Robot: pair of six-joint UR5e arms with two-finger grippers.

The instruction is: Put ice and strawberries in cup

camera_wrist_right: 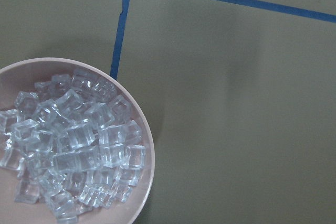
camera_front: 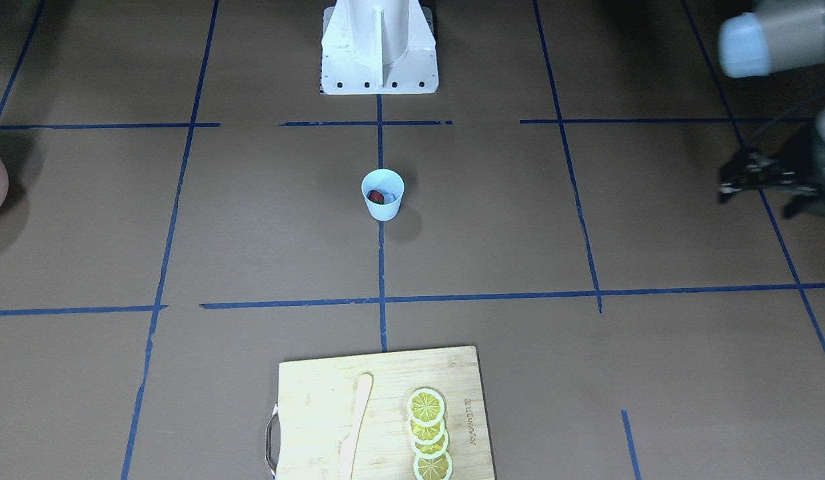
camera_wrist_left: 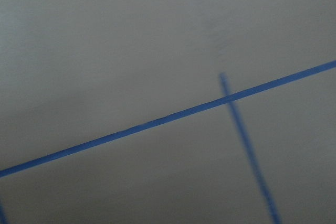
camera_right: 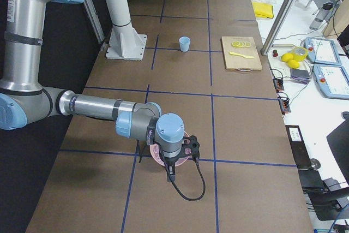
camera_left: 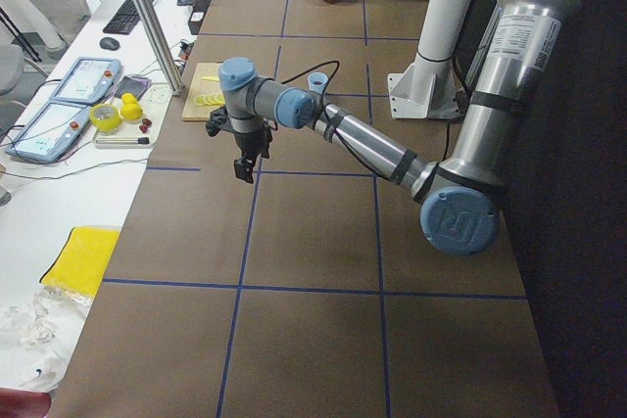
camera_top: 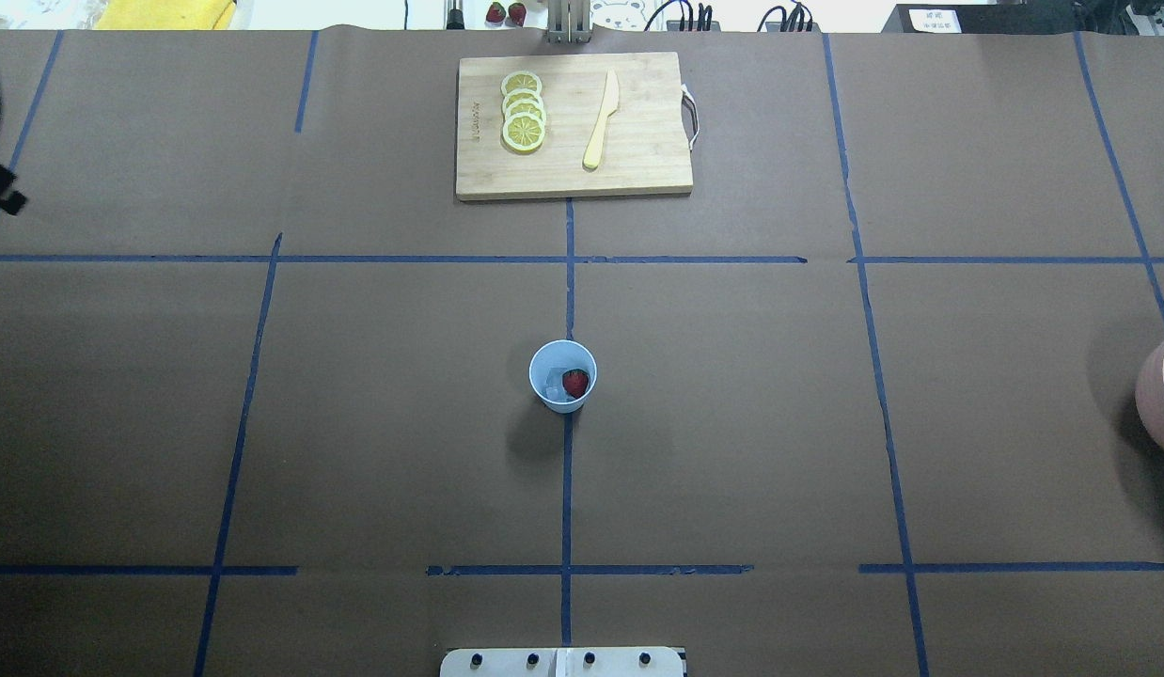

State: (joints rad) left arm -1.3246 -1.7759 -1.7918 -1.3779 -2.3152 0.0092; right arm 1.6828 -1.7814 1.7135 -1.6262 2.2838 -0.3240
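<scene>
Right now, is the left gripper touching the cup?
Apart. The front-facing view shows the left gripper at the frame's right edge and the cup standing mid-table, with a wide gap between them.

Cup (camera_top: 547, 360): strawberry (camera_top: 574, 382) and ice cube (camera_top: 553, 388) inside, side by side.
Cutting board (camera_top: 638, 169): beyond the cup, far from the robot base (camera_top: 563, 661); lemon slices (camera_top: 524, 113) and knife (camera_top: 602, 119) on it.
Bowl (camera_top: 1151, 404) of ice cubes (camera_wrist_right: 79, 140): well right of cup.

Brown blue-taped table (camera_top: 356, 423) with cup (camera_top: 544, 362), wooden cutting board (camera_top: 648, 141), apparently a pink bowl (camera_top: 1151, 404).
</scene>
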